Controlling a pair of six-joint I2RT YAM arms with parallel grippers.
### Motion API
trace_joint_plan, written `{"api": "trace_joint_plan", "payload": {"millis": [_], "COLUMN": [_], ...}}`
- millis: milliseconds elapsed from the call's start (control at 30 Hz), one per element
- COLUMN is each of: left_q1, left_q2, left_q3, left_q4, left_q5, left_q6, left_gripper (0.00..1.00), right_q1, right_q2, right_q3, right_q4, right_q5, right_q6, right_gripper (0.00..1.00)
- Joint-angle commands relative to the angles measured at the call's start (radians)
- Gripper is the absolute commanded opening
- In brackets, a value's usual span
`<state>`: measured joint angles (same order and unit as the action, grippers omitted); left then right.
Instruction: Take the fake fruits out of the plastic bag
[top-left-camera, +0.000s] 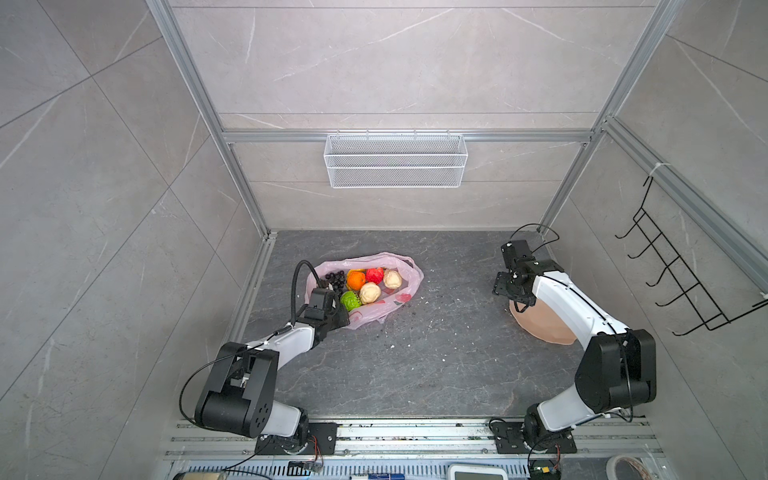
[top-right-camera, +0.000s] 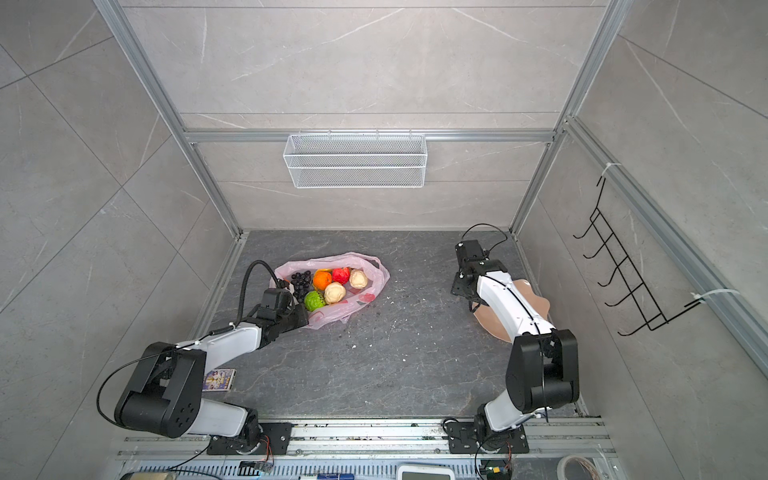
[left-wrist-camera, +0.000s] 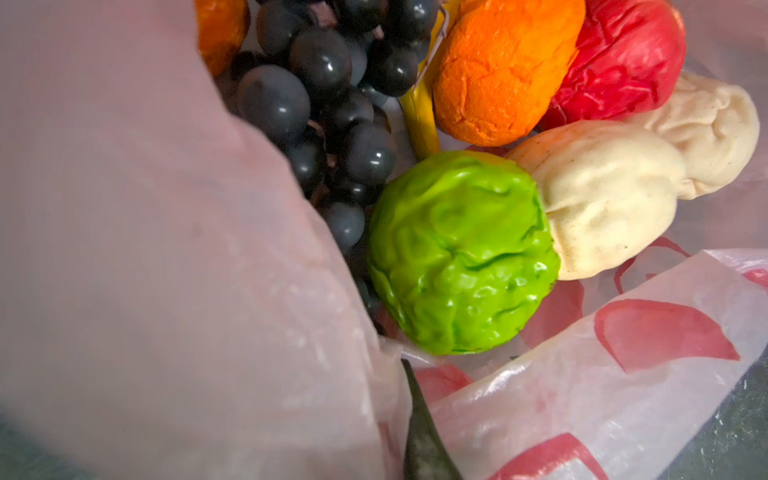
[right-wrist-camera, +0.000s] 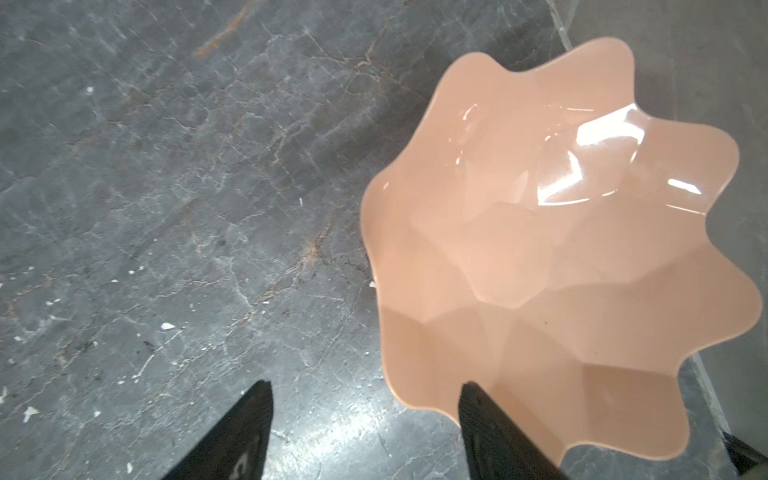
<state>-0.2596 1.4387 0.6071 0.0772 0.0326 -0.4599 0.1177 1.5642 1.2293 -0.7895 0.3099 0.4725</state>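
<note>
The plastic bag (top-left-camera: 405, 286) lies open on the left of the dark table in both top views. Inside it sit the fake fruits: dark grapes (top-left-camera: 336, 279), an orange (top-left-camera: 356, 280), a red apple (top-left-camera: 374, 275), two beige lumps (top-left-camera: 369, 292), and a green lumpy ball (left-wrist-camera: 461, 253). A yellow banana (left-wrist-camera: 422, 120) and a second orange (left-wrist-camera: 222, 33) show in the left wrist view. My left gripper (top-left-camera: 337, 312) is shut on the bag's near rim; one dark finger (left-wrist-camera: 419, 428) shows, with bag film draped over the other. My right gripper (right-wrist-camera: 365, 386) hangs open and holds nothing, beside the peach plate (right-wrist-camera: 561, 249).
A white wire basket (top-left-camera: 395, 160) hangs on the back wall and a black hook rack (top-left-camera: 681, 270) on the right wall. A small printed card (top-right-camera: 219, 379) lies by the left arm. White crumbs dot the table (top-left-camera: 415, 365). My right arm partly covers the plate.
</note>
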Motion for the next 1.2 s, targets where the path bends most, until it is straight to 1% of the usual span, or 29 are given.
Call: {"api": "trace_joint_plan", "payload": {"millis": [0,167,400,467,667,800,967,1167], "left_q1": [-0.004,-0.003,-0.004,-0.004,-0.003,-0.004,-0.004,-0.004], "left_q2": [-0.006,-0.009,-0.014,-0.013,-0.003,-0.002,0.001,0.000], "left_q3": [-0.002,-0.005,-0.010,-0.010,-0.006,-0.007,-0.007,-0.009], "left_q4": [0.047,0.053,0.057,0.058,0.061,0.062,0.065,0.068], "left_q5": [0.023,0.027,0.027,0.026,0.027,0.024,0.023,0.018], "left_q6": [-0.002,-0.006,-0.007,-0.008,-0.010,-0.009,-0.009,-0.008], "left_gripper": [0.14,0.14,0.14,0.14,0.14,0.15,0.15,0.15], "right_q1": [-0.006,-0.006,-0.006,-0.006,-0.004,-0.002,0.019,0.065], "right_q2": [0.017,0.077,0.172,0.187,0.210,0.218,0.211,0.200], "right_q3": [-0.035,-0.025,0.018,0.020,0.015,0.012,0.013,0.017], "right_q4": [-0.047,-0.055,-0.082,-0.083,-0.074,-0.076,-0.089,-0.120], "right_q5": [0.017,0.016,0.093,0.098,0.064,0.063,0.071,0.098], "right_q6": [0.009,-0.004,-0.031,-0.039,-0.049,-0.055,-0.062,-0.074], "right_gripper": [0.68,0.60,0.49,0.46,0.35,0.27,0.21,0.16]}}
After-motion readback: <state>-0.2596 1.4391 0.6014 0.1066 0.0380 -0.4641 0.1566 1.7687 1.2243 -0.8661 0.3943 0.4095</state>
